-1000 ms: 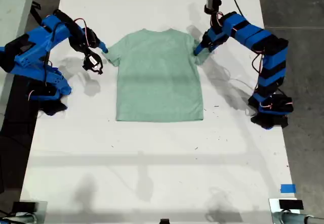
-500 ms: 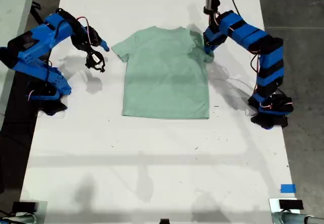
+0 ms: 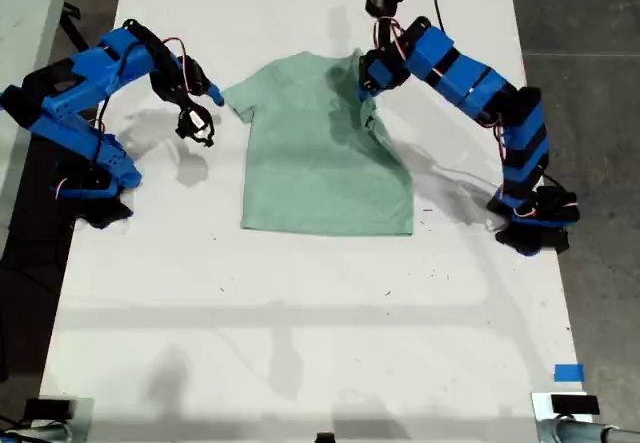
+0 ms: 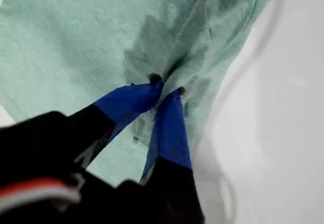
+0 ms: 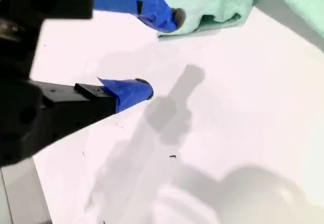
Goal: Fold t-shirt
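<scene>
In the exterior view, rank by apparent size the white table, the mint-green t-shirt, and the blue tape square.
1. The white table looks largest, spanning most of the exterior view.
2. The pale mint-green cloth t-shirt comes next.
3. The small blue tape square, near the exterior view's lower right, looks smallest by far.

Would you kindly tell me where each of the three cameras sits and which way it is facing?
Exterior view: overhead, looking straight down on the white table, the t-shirt and both blue arms.
First wrist view: on the arm at the exterior view's right, looking along my first claw, shut on the t-shirt's folded-over sleeve.
Second wrist view: on the arm at the exterior view's left, looking along my second claw, open beside the other sleeve.
All three views share the t-shirt and table.
</scene>
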